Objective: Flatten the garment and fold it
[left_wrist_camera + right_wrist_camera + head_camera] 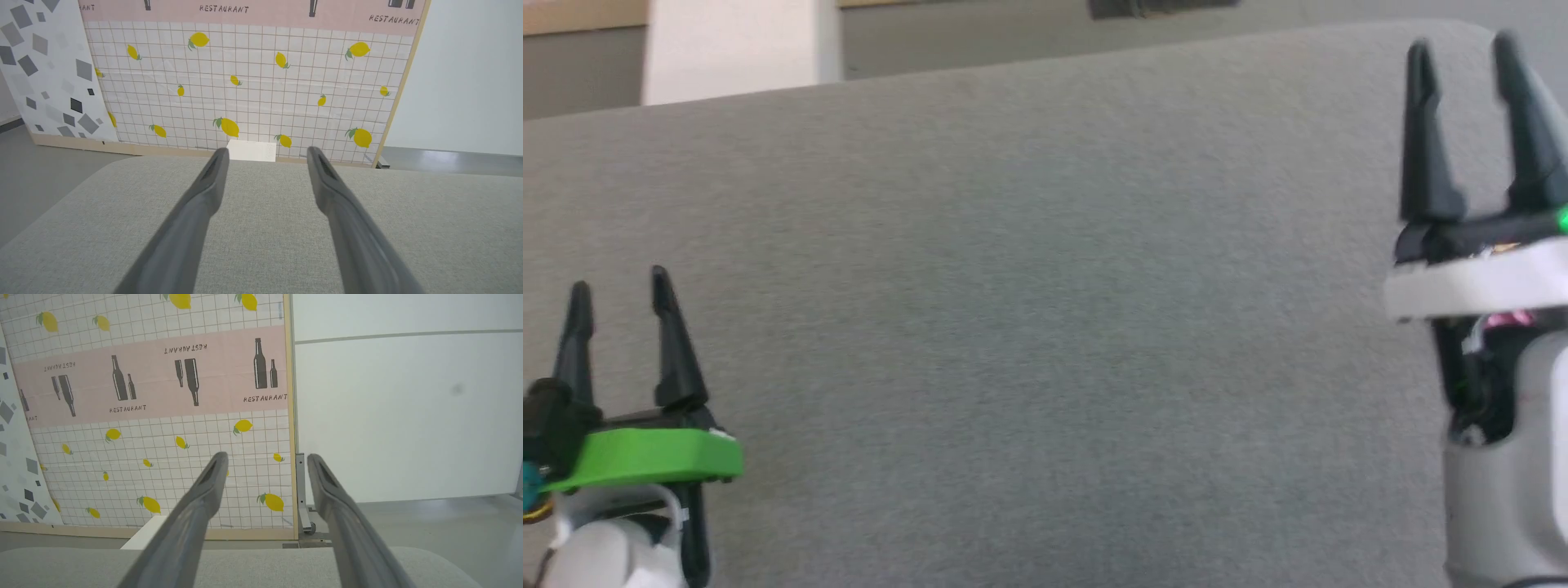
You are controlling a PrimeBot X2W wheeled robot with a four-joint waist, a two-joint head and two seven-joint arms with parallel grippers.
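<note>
- Grey woven fabric covers the surface (1045, 327), some kind of padded top with a rounded far edge, plain and flat.
- Left gripper (619, 282) sits low at the left over the fabric, green collar (645, 457) behind it, fingers spread with only air between them.
- Right gripper (1462, 42) is up at the far right edge, a bit blurry, white collar (1478, 286) behind it, fingers also spread and pinching nothing.
- Garment: honestly can't tell where it is from these views.
- Behind the surface stands a panel (253, 81) printed with a tile grid and yellow lemons, plus a pink band (155, 375) with dark bottles and "RESTAURANT" lettering.
- To its left is a white panel (45, 65) with scattered grey shapes.
- A small white box (251, 150) sits just past the far edge.
- To the right of the lemon panel are a plain white wall (408, 416), a grey floor (429, 522) and a metal post (301, 490) on a caster.
</note>
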